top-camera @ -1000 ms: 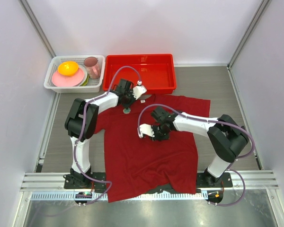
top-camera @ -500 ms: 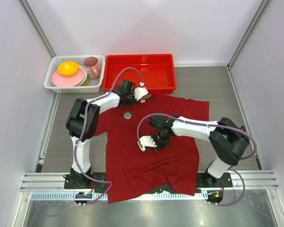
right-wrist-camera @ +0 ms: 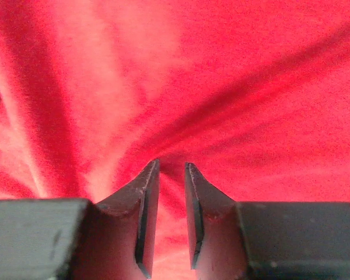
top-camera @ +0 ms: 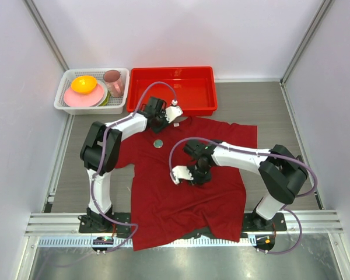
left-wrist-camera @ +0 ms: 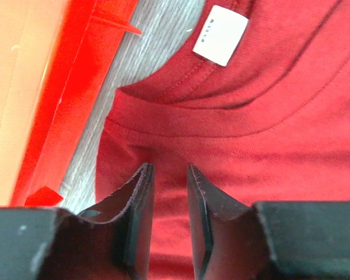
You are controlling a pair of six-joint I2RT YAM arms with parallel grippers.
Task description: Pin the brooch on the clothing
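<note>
Pale walls close in a grey tabletop [top-camera: 268, 111], and the dark red T-shirt [top-camera: 163, 198] lies spread flat over most of its middle, hem towards the arm bases.

Beyond the T-shirt's far left corner, well apart from it, stands a white slatted basket [top-camera: 62, 100]. It holds a pink plate [top-camera: 81, 98] with a yellow-orange round thing on it and a pink cup [top-camera: 112, 82]. Just past the T-shirt's collar sits a bright red plastic tray [top-camera: 175, 108], its near wall close to the cloth.

The left hand [left-wrist-camera: 168, 175] hovers over the T-shirt beside the collar seam, with the white neck label [left-wrist-camera: 220, 35] ahead of it and the tray's edge off to its side. Its fingers stand a narrow gap apart with nothing between them.

The brooch [top-camera: 158, 143], a small greenish disc, lies on the T-shirt's chest a little below the collar, clear of both hands, with nothing over it.

The right hand [right-wrist-camera: 171, 169] is down on the T-shirt's middle, nearer the hem than the brooch is. Its fingers are a narrow slit apart and creases in the cloth run in towards the tips. Whether any cloth is nipped there I cannot tell.
</note>
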